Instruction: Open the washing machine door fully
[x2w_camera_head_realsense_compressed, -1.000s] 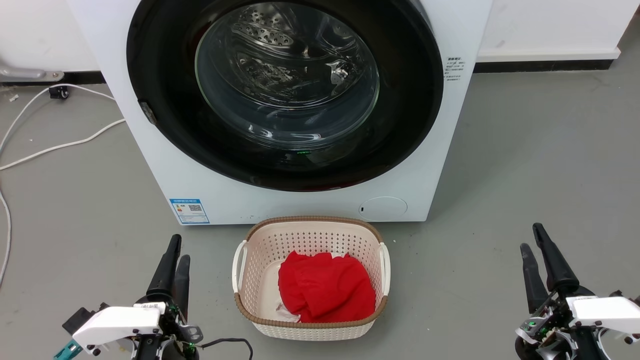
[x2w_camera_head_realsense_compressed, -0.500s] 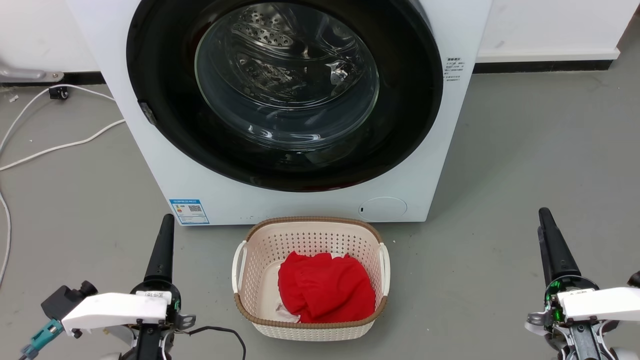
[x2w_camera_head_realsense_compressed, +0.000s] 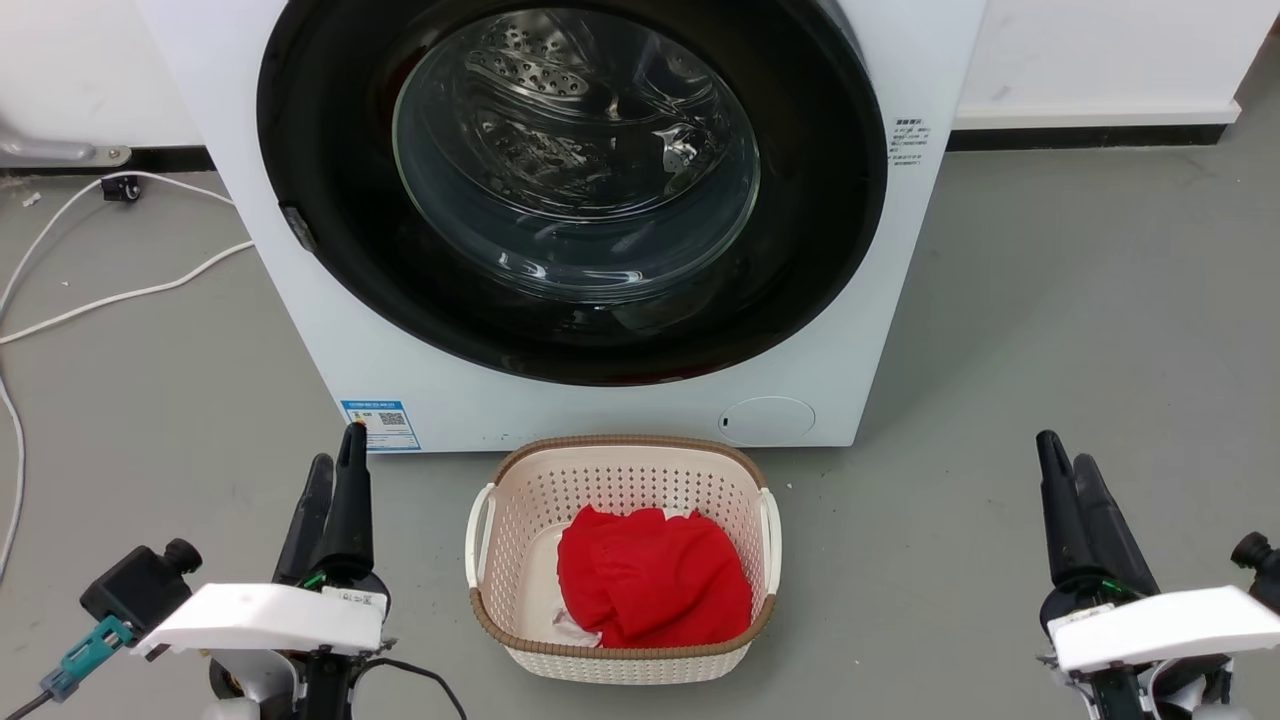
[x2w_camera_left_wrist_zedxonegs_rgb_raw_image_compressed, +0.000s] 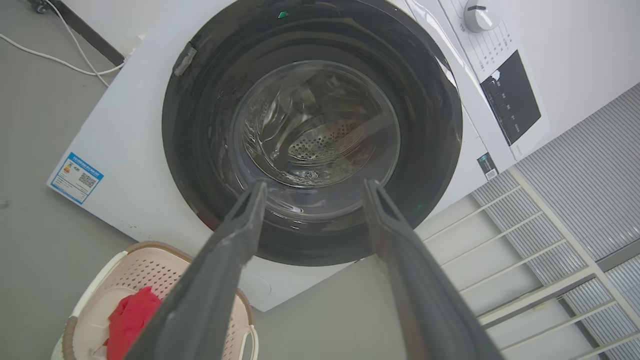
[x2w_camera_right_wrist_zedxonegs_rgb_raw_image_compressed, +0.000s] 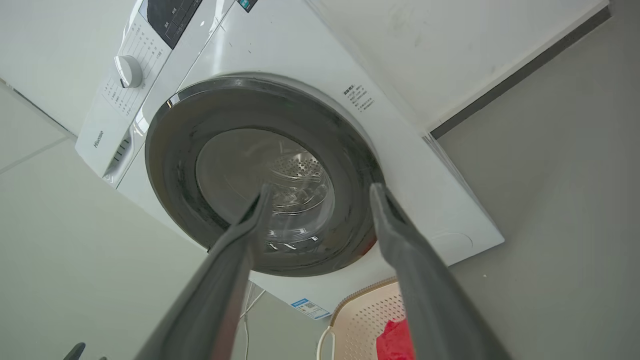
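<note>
Glossy black round washing machine door (x2w_camera_head_realsense_compressed: 572, 180) with clear glass bowl centre, shut flush on front of white front-loading washing machine (x2w_camera_head_realsense_compressed: 560, 410), far centre. Cream perforated plastic basket (x2w_camera_head_realsense_compressed: 620, 480) on grey floor (x2w_camera_head_realsense_compressed: 1000, 350) just near of machine, crumpled red cloth (x2w_camera_head_realsense_compressed: 650, 585) inside. Left end effector (x2w_camera_head_realsense_compressed: 336, 447) near left of basket, fingers spread, holding nothing. Right end effector (x2w_camera_head_realsense_compressed: 1062, 450) near right, well apart from basket, fingers spread, empty. White cables (x2w_camera_head_realsense_compressed: 120, 295) on floor far left.

Washing machine door (x2w_camera_head_realsense_compressed: 820, 200) top cropped; blue label (x2w_camera_head_realsense_compressed: 380, 424) print unreadable.
</note>
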